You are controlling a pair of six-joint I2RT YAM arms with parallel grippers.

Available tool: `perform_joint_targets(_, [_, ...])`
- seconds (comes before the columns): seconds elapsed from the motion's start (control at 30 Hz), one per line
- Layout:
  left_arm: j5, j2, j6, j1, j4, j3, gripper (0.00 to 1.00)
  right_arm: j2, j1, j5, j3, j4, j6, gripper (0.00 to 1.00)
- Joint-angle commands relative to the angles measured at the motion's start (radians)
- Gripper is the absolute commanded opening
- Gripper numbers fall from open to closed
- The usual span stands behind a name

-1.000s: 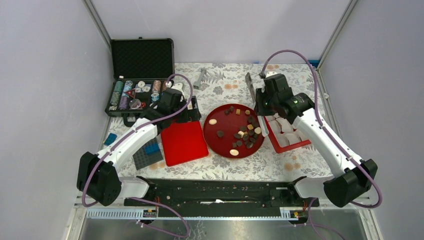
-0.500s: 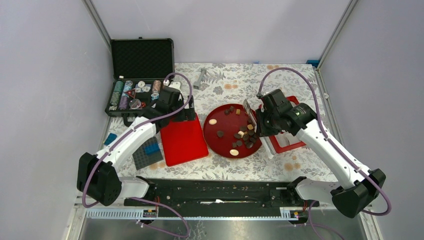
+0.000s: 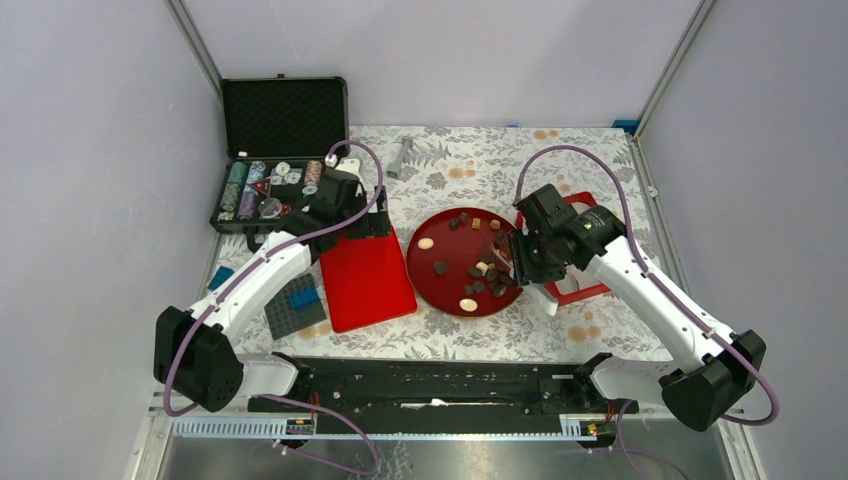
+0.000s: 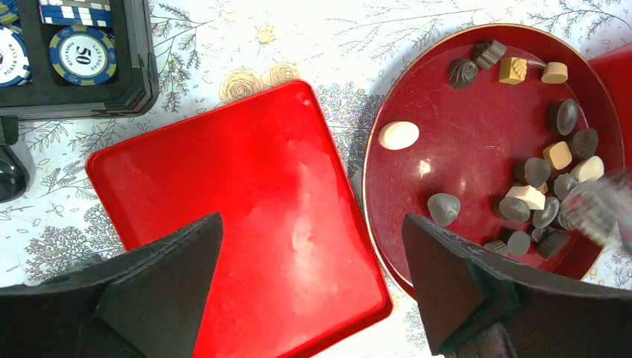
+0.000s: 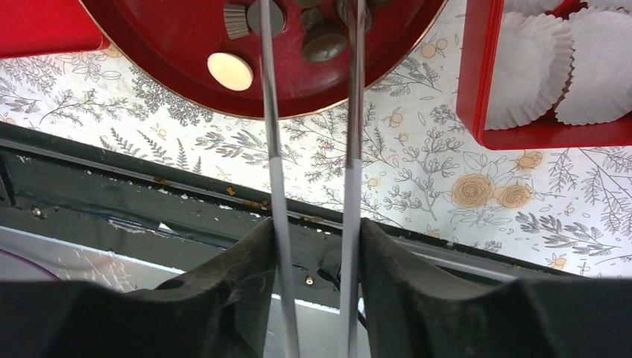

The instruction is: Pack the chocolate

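Observation:
The chocolate (image 3: 489, 274) is a heap of small dark, tan and cream pieces on the right side of a round red plate (image 3: 447, 250). The heap also shows in the left wrist view (image 4: 538, 173) and in the right wrist view (image 5: 323, 43). My right gripper (image 3: 516, 262) holds metal tongs (image 5: 272, 149), whose two arms stand apart and reach over the heap; their tips are cut off. My left gripper (image 4: 311, 224) is open and empty above a flat red lid (image 4: 246, 216).
A red box (image 5: 477, 112) with white paper cups (image 5: 536, 67) lies right of the plate. An open black case of poker chips (image 3: 270, 190) stands at the back left. A studded brick plate (image 3: 295, 305) lies left of the lid. A black rail (image 5: 112, 201) runs along the near edge.
My right arm has swung from above the red box toward the near edge, bringing the tongs over the chocolate heap. The left arm has barely moved.

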Motion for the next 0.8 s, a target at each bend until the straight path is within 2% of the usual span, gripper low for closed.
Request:
perform_joint_targets(0.0, [-0.008,-0.004,0.003,0.004,0.025,0.019,0.99,0.012,0.021,-0.009,0.025,-0.022,0.012,0.51])
perform_joint_targets(0.23, [-0.015,-0.006,0.001,0.004,0.031,0.006,0.99,0.056,0.057,0.002,0.033,0.003,0.001,0.50])
perform_joint_targets(0.53, [-0.029,-0.018,-0.001,0.004,0.038,-0.015,0.99,0.092,0.073,0.053,0.073,0.045,-0.020,0.38])
perform_joint_targets(0.77, [-0.032,-0.012,0.004,0.004,0.038,-0.012,0.99,0.124,0.079,0.027,0.046,0.086,-0.032,0.36])
